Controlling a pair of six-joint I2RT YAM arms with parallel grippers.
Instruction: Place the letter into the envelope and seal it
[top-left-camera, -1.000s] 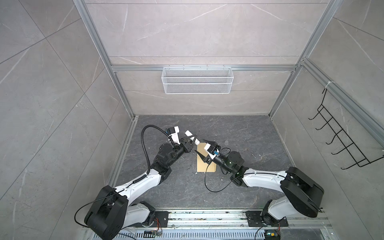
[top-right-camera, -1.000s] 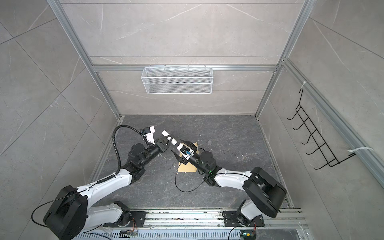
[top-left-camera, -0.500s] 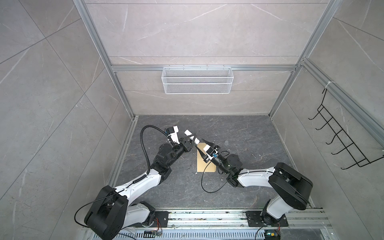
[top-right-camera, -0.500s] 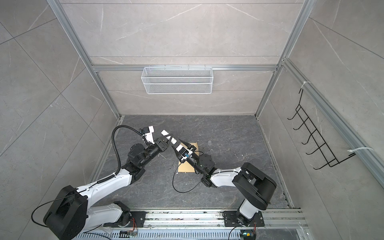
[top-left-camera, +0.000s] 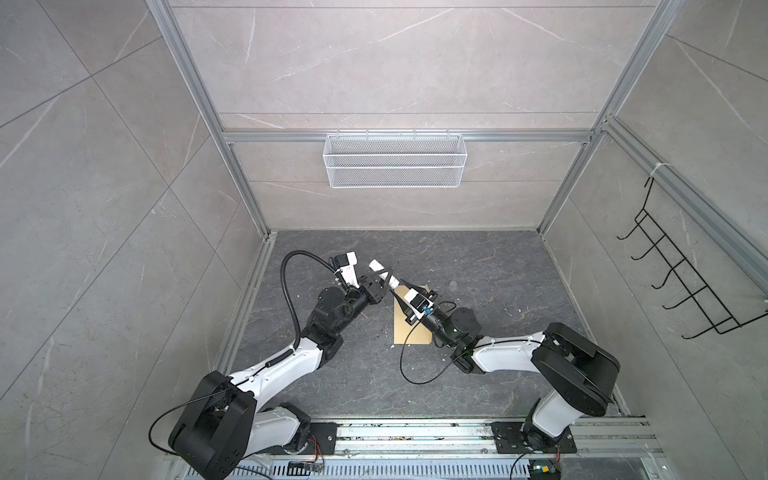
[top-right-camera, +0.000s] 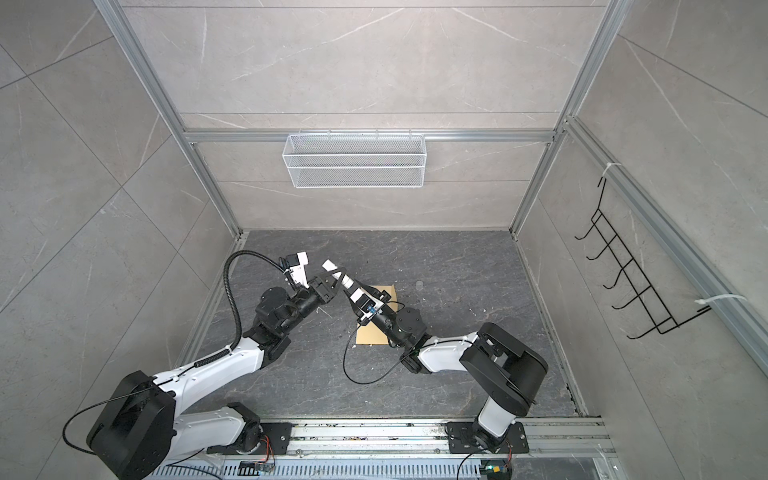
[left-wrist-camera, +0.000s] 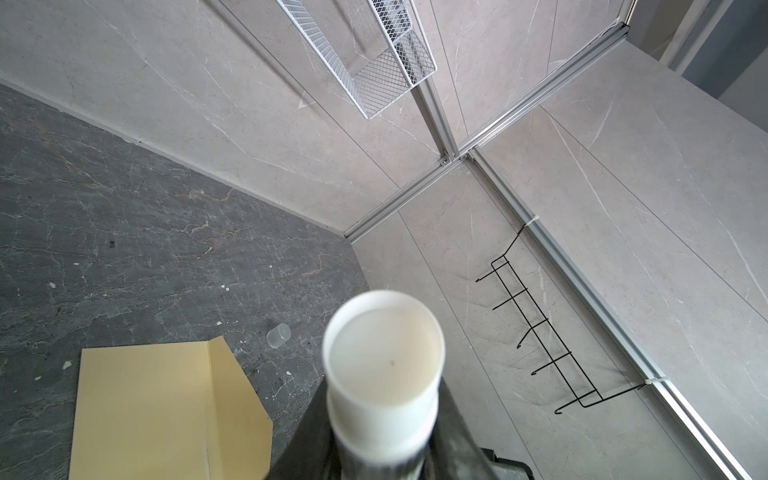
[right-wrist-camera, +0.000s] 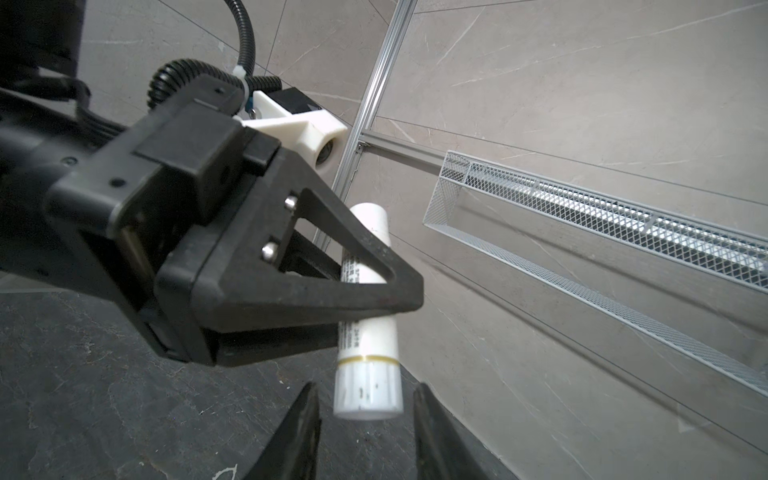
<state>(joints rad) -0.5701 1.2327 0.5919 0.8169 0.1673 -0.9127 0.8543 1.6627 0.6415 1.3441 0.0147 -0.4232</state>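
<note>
Dark veined stone floor (top-left-camera: 478, 266); left jaws clamped on smooth white tube (right-wrist-camera: 365, 374), right jaws apart around its end.

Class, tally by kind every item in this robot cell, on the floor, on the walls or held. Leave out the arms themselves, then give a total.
envelope: 1
white tube: 1
clear cap: 1
white wire basket: 1
black hook rack: 1
Total: 5

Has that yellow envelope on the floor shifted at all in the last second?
No. The envelope lies where it did, its far edge just as distant from the back wall.
</note>
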